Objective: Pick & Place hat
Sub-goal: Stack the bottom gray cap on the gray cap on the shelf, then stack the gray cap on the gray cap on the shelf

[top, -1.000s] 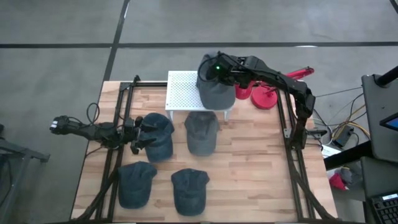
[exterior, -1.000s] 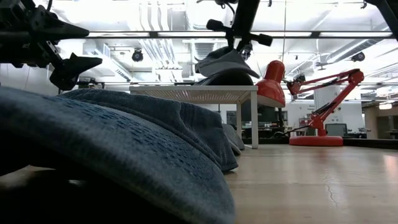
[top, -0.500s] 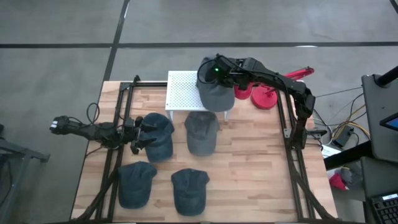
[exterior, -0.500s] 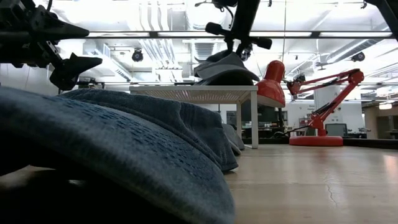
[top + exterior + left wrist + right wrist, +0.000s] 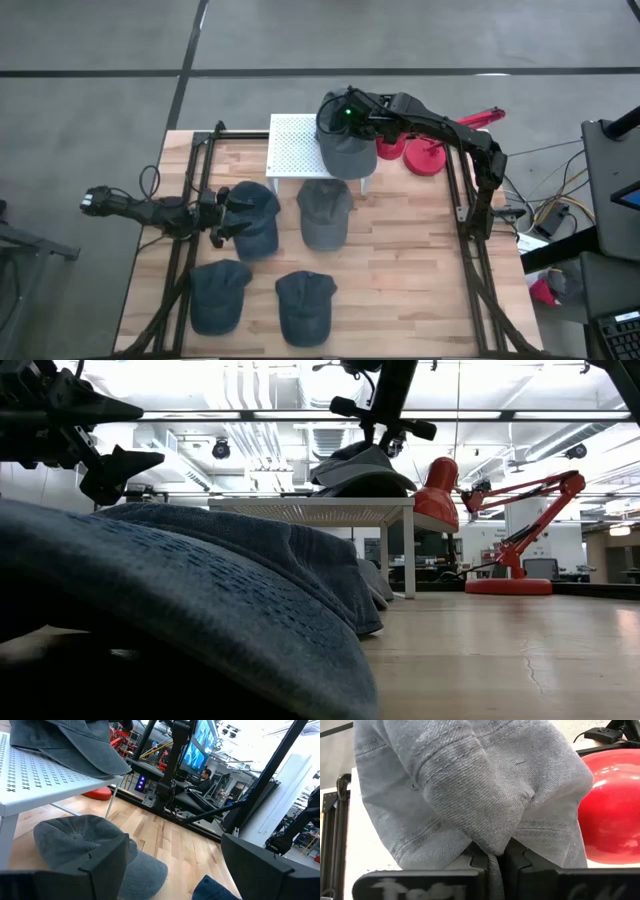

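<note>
Here the grey hat is a soft cap of washed denim-like twill with stitched seams, its cloth bunched into a fold where the right gripper pinches it, fingers pressed together on the fabric. It lies on the right end of the white perforated stand, a flat metal shelf on thin legs at the table's far edge, its brim hanging a little over the side. Just beside it sits a glossy red desk lamp. Four more caps lie on the pale wooden tabletop: a grey one before the stand and three bluer ones. The left gripper hangs spread wide over the blue cap at the left.
</note>
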